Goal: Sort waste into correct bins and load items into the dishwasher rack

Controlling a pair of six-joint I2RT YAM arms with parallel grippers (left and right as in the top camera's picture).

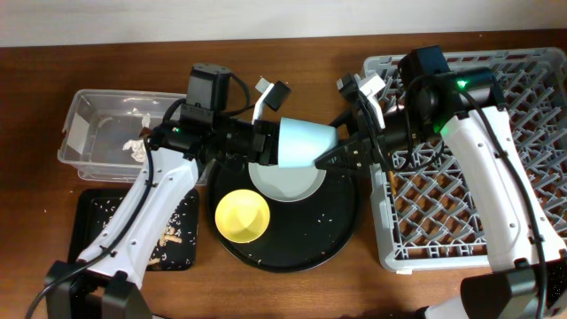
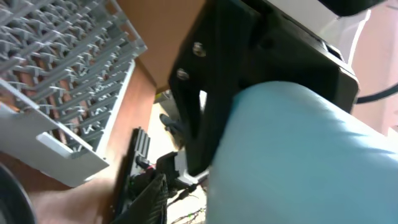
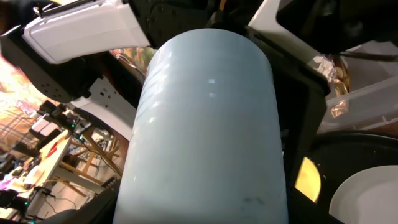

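While the blue cup (image 1: 306, 142) lies on its side in the air above the round black tray (image 1: 341, 230), I have both tools on it. My left gripper (image 1: 273, 144) reaches into the cup's wider end, as the overhead view shows. My right gripper (image 1: 341, 146) is closed round the narrower end from the opposite side. In the right wrist view the cup (image 3: 208, 124) fills the space between my fingers (image 3: 305, 124), and the dark finger lies flat against its side with no gap that I can see. In the left wrist view the cup (image 2: 298, 155) takes up the lower right, with a black finger of the other tool crossing its upper edge. My own left fingertips are not clearly seen there. Which of the two tools bears the weight I cannot tell. Directly under the cup sits the pale plate (image 1: 288, 184), and the yellow bowl (image 1: 242, 215) stands just beside it, both on the round tray. The dishwasher rack (image 1: 496, 177) stands on my right, just clear of the round tray's edge, and my right arm reaches across it. On my left the clear tub (image 1: 84, 133) holds a crumpled white tissue (image 1: 137, 149). The black rectangular tray (image 1: 93, 221) nearer to me holds food scraps (image 1: 168, 235) with white grains.
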